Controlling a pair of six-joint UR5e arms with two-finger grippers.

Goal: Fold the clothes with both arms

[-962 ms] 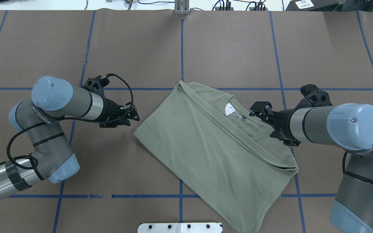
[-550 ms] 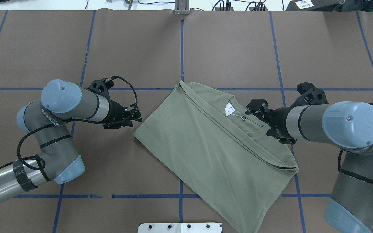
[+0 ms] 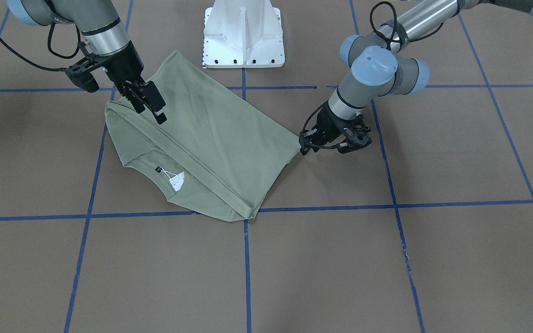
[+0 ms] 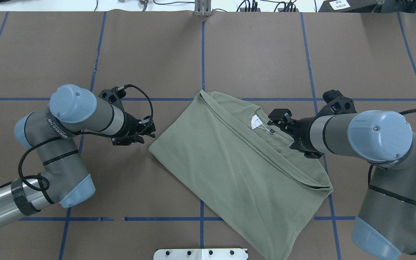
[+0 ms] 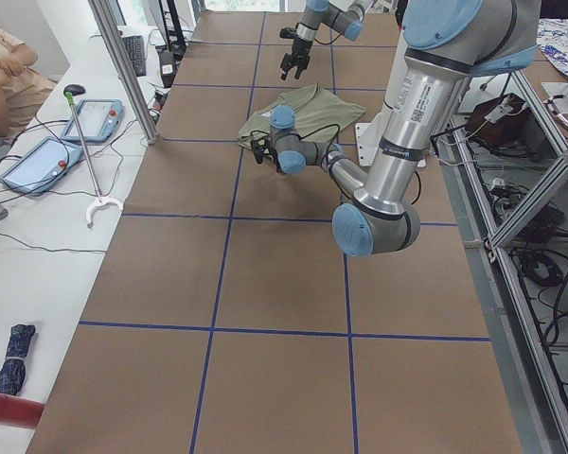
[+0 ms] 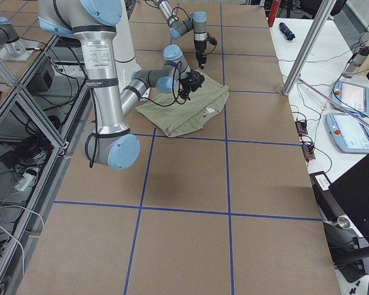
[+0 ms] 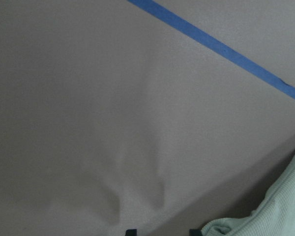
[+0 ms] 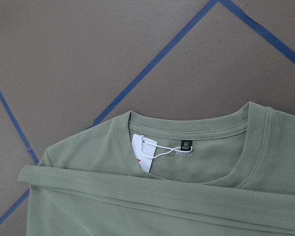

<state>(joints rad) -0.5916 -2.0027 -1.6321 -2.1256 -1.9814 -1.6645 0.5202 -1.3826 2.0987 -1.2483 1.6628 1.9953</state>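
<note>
Closest to me sits one white metal base mount [image 4: 200, 254], and the shirt's hem end lies just beside it. The one sage-green shirt [image 4: 237, 173] lies flat on the matte brown worktop [image 4: 150, 54], folded into a slanted rectangle. Its knit is finely ribbed, and one long fold band runs across below the round neck. My left tool [image 4: 152, 130] hangs low at the shirt's left corner, its two fingers apart with nothing between them and the cloth just beside. My right tool [image 3: 151, 108] hovers over the shoulder near the neck, its two black fingers spread, gripping nothing. Inside the collar are one small dark label [image 8: 186, 145] and one white hang tag [image 8: 141, 152] on a thin string. Beyond, blue tape lines [image 4: 203, 54] cross the worktop in a grid.
</note>
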